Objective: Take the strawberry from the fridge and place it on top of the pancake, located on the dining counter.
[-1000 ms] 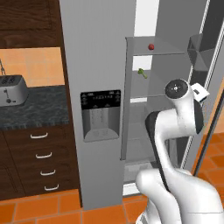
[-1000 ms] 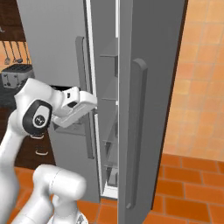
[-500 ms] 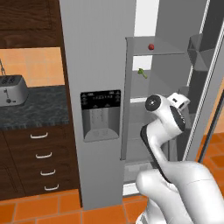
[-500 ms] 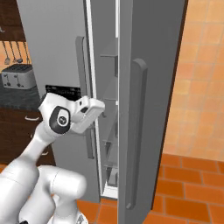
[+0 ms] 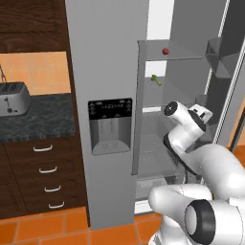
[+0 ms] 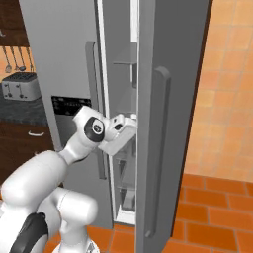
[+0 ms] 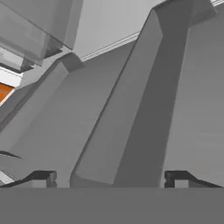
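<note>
Red strawberry (image 5: 165,50) sits on the upper shelf (image 5: 177,58) of the open fridge (image 5: 107,72); the gripper (image 7: 109,178), jaws spread wide and empty, must rise well above its low position before closing gently.

fridge (image 5: 105,72): I see a smooth, matt grey skin like brushed metal, its inner walls equally dull.
dispenser panel (image 5: 110,109): glossy black face.
strawberry (image 5: 165,50): red, smooth as I read it.
tabletop (image 5: 33,122): dark speckled stone, faintly polished.
drawers (image 5: 43,177): dark wood, pale metal pulls.
toaster (image 5: 12,98): shiny metal.
floor (image 5: 43,228): orange tile, matt.
tool (image 7: 109,179): I see dark matt fingertips.
</note>
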Robot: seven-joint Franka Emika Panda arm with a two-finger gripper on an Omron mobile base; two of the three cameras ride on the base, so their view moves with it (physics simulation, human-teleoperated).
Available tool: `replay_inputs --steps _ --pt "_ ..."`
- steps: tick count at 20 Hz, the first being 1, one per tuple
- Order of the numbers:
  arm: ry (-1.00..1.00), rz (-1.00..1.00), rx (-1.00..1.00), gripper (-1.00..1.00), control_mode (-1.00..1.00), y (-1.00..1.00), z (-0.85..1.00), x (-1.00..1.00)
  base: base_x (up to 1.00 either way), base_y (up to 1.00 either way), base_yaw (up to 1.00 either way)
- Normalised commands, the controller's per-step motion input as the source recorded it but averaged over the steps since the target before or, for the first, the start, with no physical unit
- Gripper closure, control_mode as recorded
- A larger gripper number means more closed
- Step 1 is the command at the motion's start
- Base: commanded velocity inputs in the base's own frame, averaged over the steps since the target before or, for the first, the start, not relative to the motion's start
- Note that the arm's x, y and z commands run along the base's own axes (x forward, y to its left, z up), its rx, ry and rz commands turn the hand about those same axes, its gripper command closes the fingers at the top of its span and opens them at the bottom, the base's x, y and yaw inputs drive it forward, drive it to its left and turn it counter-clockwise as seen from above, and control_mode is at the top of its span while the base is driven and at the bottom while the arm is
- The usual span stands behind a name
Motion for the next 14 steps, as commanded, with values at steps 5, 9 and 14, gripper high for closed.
replay_inputs --steps 5,9,14 --pt "0.10 -0.14 0.00 -1.00 -1.00 -0.80 -0.40 0.00 0.00 0.00 0.00" --pt "0.05 -0.12 0.00 -1.00 -1.00 -0.93 -0.22 0.00 0.00 0.00 0.00" --pt "-0.01 -0.02 0.00 -1.00 -1.00 -0.56 0.09 0.00 0.00 0.00 0.00"
